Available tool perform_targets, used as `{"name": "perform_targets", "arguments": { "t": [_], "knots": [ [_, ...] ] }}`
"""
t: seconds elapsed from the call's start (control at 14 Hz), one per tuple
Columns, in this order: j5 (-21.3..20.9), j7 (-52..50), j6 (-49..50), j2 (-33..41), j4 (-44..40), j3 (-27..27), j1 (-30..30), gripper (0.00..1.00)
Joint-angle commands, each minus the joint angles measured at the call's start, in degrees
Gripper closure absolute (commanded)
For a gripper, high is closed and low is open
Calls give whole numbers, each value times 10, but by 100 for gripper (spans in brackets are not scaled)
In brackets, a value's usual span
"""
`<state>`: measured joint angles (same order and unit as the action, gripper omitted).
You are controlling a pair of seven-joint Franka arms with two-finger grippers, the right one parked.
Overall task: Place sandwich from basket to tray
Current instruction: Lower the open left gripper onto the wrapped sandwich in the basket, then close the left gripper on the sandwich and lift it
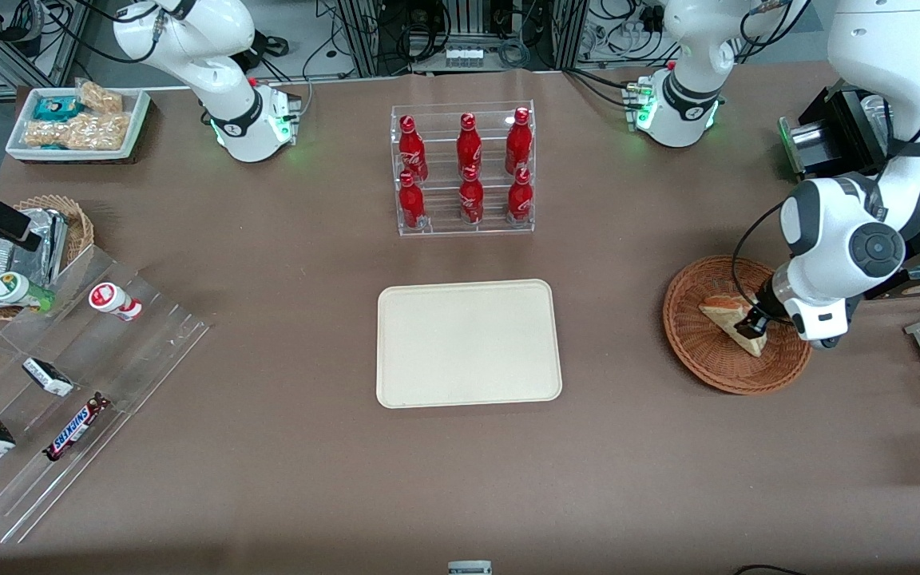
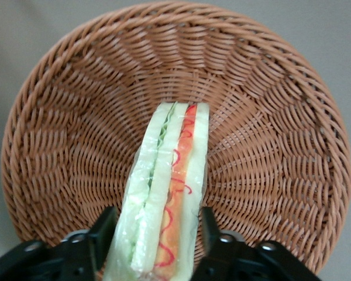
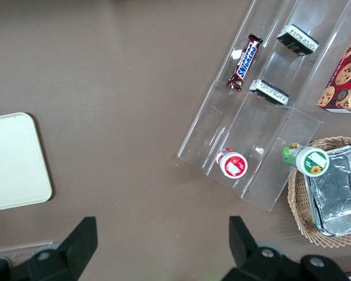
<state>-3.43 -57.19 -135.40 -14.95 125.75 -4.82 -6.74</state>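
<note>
The sandwich (image 1: 723, 311) is a clear-wrapped wedge with orange-red and green filling. It lies in the reddish-brown woven basket (image 1: 695, 345) toward the working arm's end of the table. My left gripper (image 1: 750, 327) reaches down into the basket at the end of the sandwich nearer the front camera. In the left wrist view the sandwich (image 2: 171, 170) stands edge-on between the black fingers (image 2: 105, 225), which are closing toward its two bread faces, above the basket's weave (image 2: 269, 146). The cream-beige tray (image 1: 468, 343) lies flat at the table's middle, bare.
A clear rack of red bottles (image 1: 465, 169) stands farther from the front camera than the tray. Clear racks with snacks (image 1: 69, 383), a tan basket of foil packets (image 1: 29, 247) and a white snack bin (image 1: 77, 121) lie toward the parked arm's end.
</note>
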Motion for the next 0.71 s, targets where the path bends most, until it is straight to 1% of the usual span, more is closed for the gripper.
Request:
{"name": "perform_targets", "arguments": {
  "t": [0.0,0.14,0.29,0.43,0.64],
  "knots": [
    [-3,-20,21,6,-8,-3,2,93],
    [-1,11,64,4,-64,-4,3,94],
    [4,23,113,-4,-123,-19,11,95],
    [20,23,123,-14,-152,-58,15,95],
    [20,19,123,-34,-175,-124,35,95]
  ]
}}
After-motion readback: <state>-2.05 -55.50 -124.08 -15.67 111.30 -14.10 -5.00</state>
